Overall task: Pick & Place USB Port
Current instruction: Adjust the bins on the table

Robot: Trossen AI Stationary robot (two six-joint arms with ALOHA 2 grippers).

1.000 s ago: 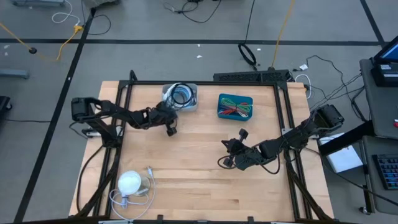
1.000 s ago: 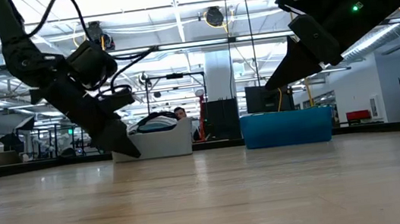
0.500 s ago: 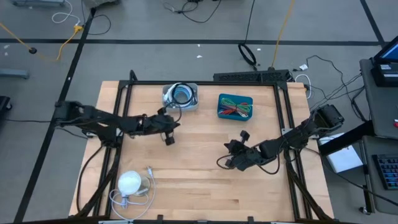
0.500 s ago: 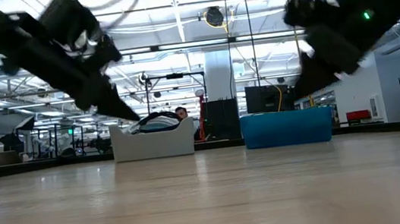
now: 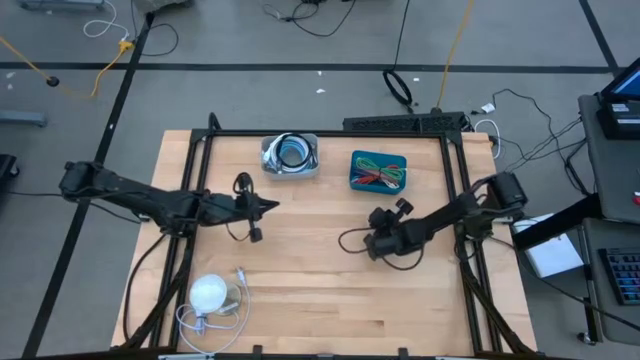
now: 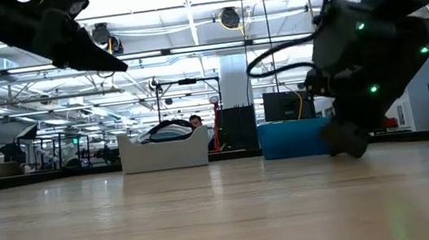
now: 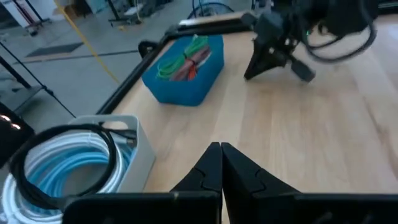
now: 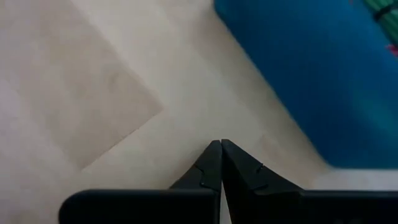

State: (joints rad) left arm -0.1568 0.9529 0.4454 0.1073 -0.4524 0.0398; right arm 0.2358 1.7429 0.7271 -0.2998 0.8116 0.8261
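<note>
A white round device (image 5: 209, 293) with a white cord lies near the table's near left corner in the high view; no gripper is near it. My left gripper (image 5: 272, 205) is shut and empty. It hangs high above the table (image 6: 113, 65), on the near side of the white bin (image 5: 290, 155). My right gripper (image 5: 373, 246) is shut and empty. It points down close over the wood (image 6: 354, 150), on the near side of the blue bin (image 5: 378, 170); whether it touches the wood, I cannot tell.
The white bin (image 7: 62, 168) holds coiled black and pale blue cables. The blue bin (image 7: 186, 68) holds green and red cable bundles and fills one corner of the right wrist view (image 8: 311, 74). Both stand near the far edge. A black frame (image 5: 330, 133) rims the table.
My left gripper has risen from table height to well above the table, and its arm has drawn back and up toward the left edge. My right gripper has come down from high up to just over the wood and has shifted toward the blue bin.
</note>
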